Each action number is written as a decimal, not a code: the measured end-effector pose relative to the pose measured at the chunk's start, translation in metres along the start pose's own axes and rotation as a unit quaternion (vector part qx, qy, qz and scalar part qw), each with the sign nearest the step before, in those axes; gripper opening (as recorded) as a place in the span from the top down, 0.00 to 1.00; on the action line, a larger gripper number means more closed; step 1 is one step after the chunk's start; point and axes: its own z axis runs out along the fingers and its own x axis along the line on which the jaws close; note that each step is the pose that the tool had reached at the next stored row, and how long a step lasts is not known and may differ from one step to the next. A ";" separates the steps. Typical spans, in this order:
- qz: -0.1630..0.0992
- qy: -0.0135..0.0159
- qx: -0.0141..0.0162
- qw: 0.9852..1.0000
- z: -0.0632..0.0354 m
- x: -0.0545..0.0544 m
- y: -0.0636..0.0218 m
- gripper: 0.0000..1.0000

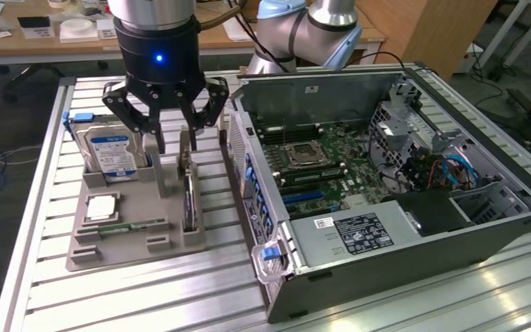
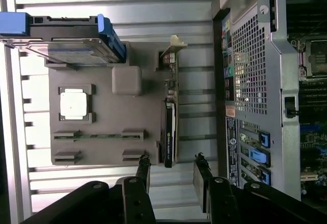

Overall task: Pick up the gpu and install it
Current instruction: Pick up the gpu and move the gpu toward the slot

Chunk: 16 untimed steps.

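The gpu (image 1: pixel 189 190) stands on its long edge in a slot of the grey holder tray (image 1: pixel 136 252), with its silver bracket at the far end and its dark face turned away from the computer case. My gripper (image 1: pixel 179 135) hangs just above it, open, its black fingers spread to either side of the card's line and gripping nothing. In the wrist view the gpu (image 2: pixel 169 127) runs straight out from the gap of the gripper (image 2: pixel 172 172), along the edge of the tray (image 2: pixel 127 117).
On the same tray sit a silver hard drive with a blue label (image 1: pixel 108 149), a CPU (image 1: pixel 102 206) and a RAM stick (image 1: pixel 132 226). The open computer case (image 1: pixel 386 173), motherboard exposed, stands close beside the tray on the exterior view's right. All rest on a slatted aluminium table (image 1: pixel 108 297).
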 end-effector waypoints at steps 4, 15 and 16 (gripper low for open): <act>0.000 0.000 0.000 1.000 0.0071 0.000 -0.0003 0.53; 0.000 0.000 0.000 1.000 0.0267 0.001 -0.0012 0.53; 0.000 0.000 0.000 1.000 0.0276 0.001 -0.0012 0.53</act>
